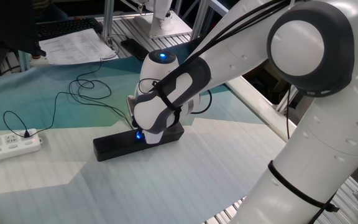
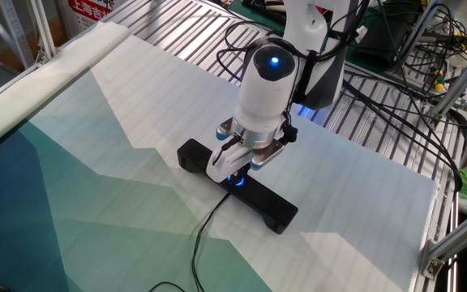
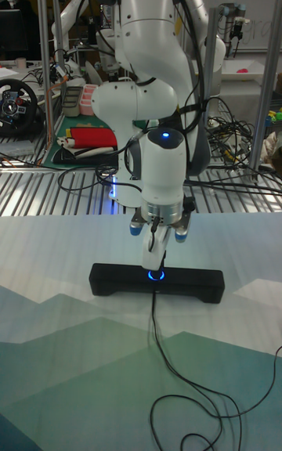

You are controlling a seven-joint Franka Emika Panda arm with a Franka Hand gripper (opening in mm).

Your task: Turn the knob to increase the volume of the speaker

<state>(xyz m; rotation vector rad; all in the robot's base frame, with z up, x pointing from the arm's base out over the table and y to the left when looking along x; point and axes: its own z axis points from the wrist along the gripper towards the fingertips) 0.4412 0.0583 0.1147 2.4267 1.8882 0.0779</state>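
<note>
The speaker [image 3: 188, 283] is a long black bar lying flat on the mat; it also shows as the speaker [image 2: 266, 207] and the speaker [image 1: 112, 145]. Its knob [image 3: 155, 274] glows blue at the bar's middle, seen too as the knob [image 2: 235, 179] and the knob [image 1: 138, 135]. My gripper [image 3: 156, 265] points straight down over the bar, and the fingers [image 2: 226, 162] are closed around the knob. A thin black cable [image 3: 168, 369] runs from the bar toward the front.
A white power strip [image 1: 8, 145] lies at the left edge with a cable [image 1: 73, 93] looping across the mat. Papers [image 1: 73, 45] sit behind. Metal rails [image 2: 379, 146] border the mat; a red box [image 3: 92, 138] and cables lie behind the table.
</note>
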